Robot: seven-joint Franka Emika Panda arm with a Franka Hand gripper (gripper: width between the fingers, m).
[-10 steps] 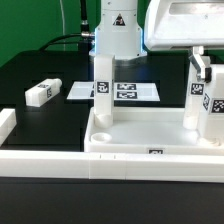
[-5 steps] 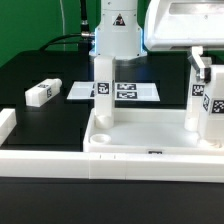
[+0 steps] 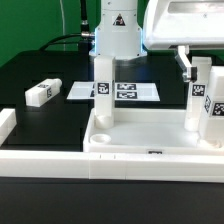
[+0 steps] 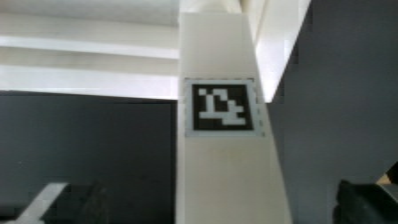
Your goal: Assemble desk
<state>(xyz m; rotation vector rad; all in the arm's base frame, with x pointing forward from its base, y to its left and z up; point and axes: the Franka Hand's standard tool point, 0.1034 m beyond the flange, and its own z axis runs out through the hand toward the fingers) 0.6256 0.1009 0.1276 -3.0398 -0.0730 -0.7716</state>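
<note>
Exterior view: the arm is reaching down from the top of the frame on the exterior view's right. Its broad white wrist housing is sitting directly above the hand [image 3: 203,64], which is pointing down at a slant. The hand is standing wide open around the top of an upright leg [image 3: 200,112]. One dark finger [image 3: 184,62] is showing clear of the leg's side, with a gap between them. That leg is standing in the desk tray [image 3: 145,122], at its end on the exterior view's right. A second leg [image 3: 102,95] is standing upright in the tray's far corner on the exterior view's left. A loose leg [image 3: 42,93] is lying on the black tabletop [image 3: 70,70], well apart from the tray and near the marker board [image 3: 128,91]. Wrist view: the upright leg [image 4: 222,60] is filling the centre, its tag facing the camera. The two fingers [image 4: 43,205] are sitting either side of it, neither touching it, so the hand [image 4: 210,205] is gripping nothing.
</note>
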